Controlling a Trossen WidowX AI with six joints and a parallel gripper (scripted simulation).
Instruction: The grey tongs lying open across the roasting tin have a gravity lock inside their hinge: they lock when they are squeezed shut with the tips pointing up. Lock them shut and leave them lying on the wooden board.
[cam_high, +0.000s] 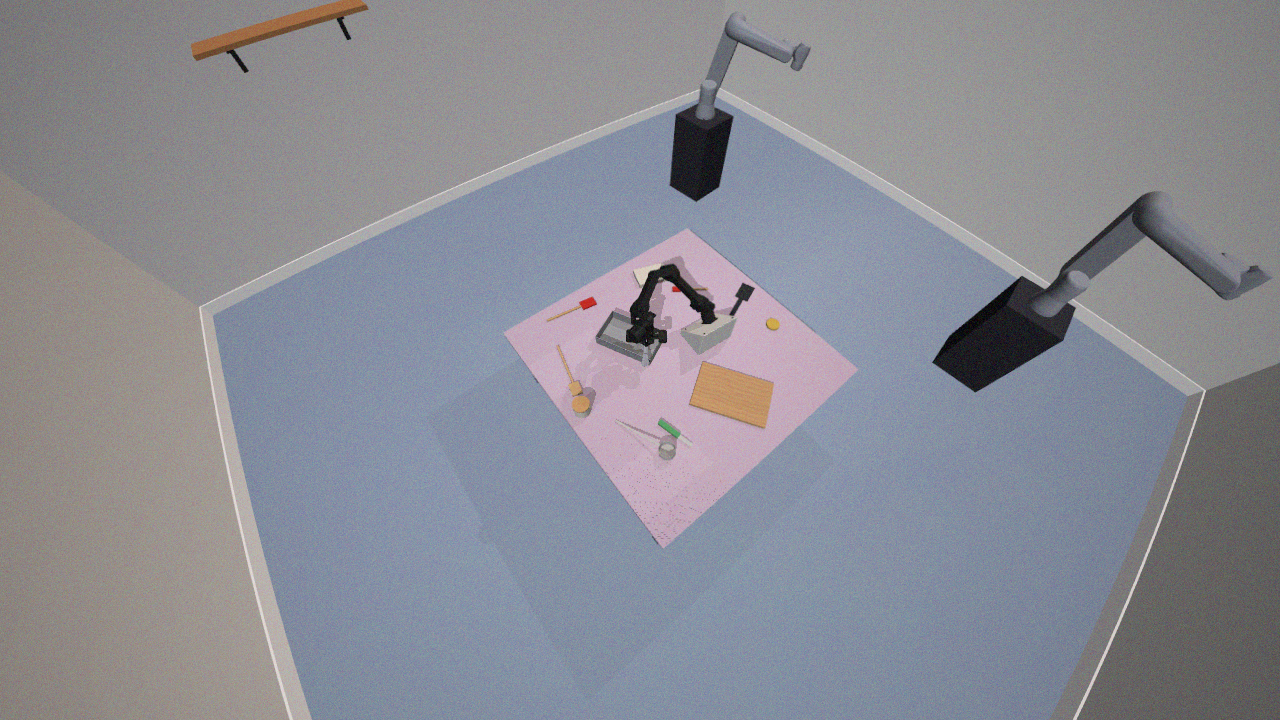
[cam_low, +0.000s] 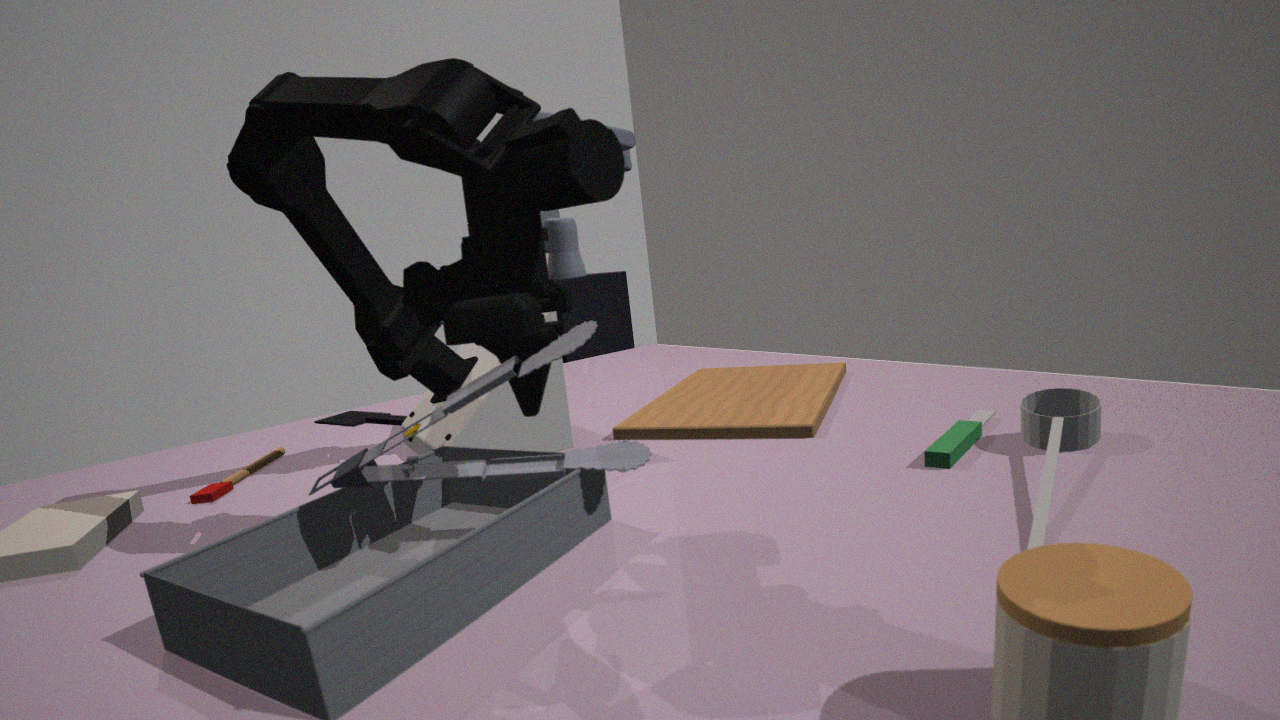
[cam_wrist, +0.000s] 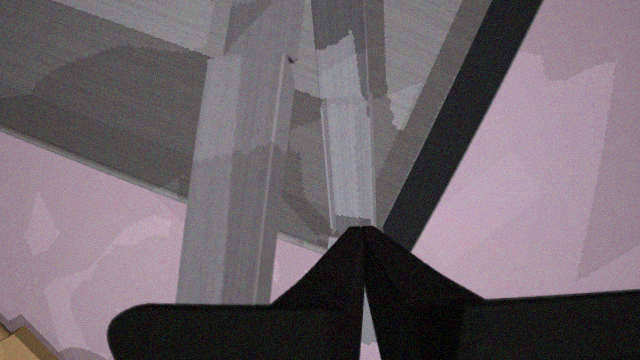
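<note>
Tongs: grey metal (cam_high: 645, 357) (cam_low: 528, 463) (cam_wrist: 225, 125), over the roasting tin (cam_high: 623, 351) (cam_low: 447, 591) (cam_wrist: 465, 115), toward the worktop's (cam_high: 805, 371) (cam_low: 760, 501) (cam_wrist: 500, 210) left corner in the top view; splayed, one arm slanting up.
Long axis: ran from the hinge over the tin to scalloped tips beyond its rim, roughly toward the bottom corner.
End effector: fingers together, nothing between them (cam_high: 646, 342) (cam_low: 530, 411) (cam_wrist: 362, 229); hung beside the raised arm, which lay left of the fingertips in the wrist view. Contact could not be told.
Tin: straight-walled, brushed grey, oblong.
Board: flat, wavy-grained wood (cam_high: 732, 394) (cam_low: 742, 402), by the lower-right edge.
Next: likely needed opened fingers and tips turned upward before squeezing.
</note>
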